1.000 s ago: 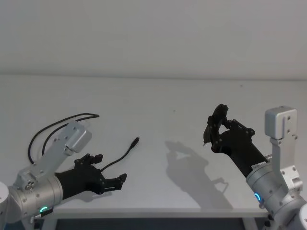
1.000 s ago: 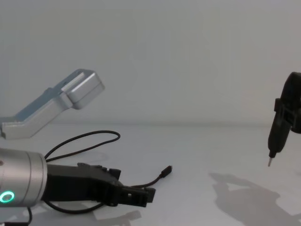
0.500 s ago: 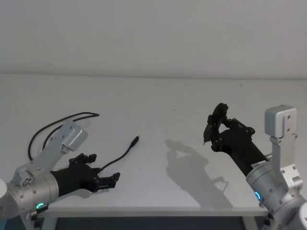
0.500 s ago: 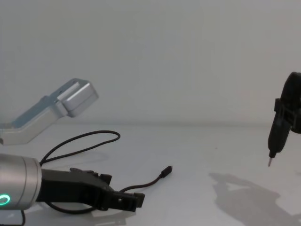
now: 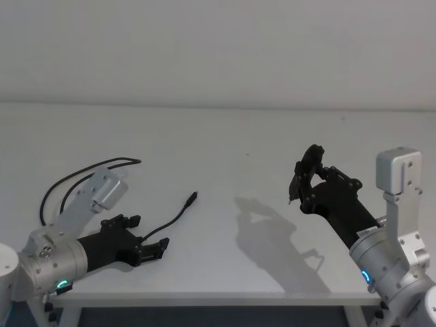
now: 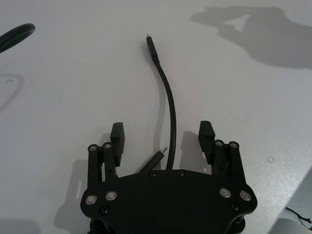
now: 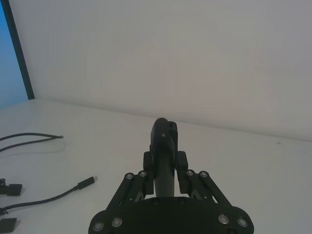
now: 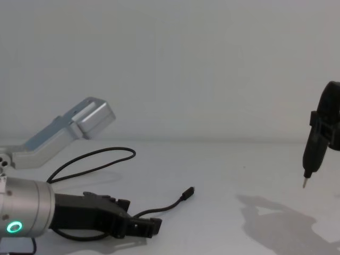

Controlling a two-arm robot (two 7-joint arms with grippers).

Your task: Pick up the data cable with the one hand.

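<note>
Low on the near left of the white surface (image 5: 238, 150), left gripper (image 5: 146, 234), jaws wide apart, data cable (image 5: 178, 216) lying flat between them, not pinched, its loops farther left, right gripper (image 5: 308, 182) up on the right, jaws together on a black pointed tool (image 8: 313, 149)

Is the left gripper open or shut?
Open: the black blocky left gripper has its fingers spread apart, with the thin black data cable running between them.
</note>
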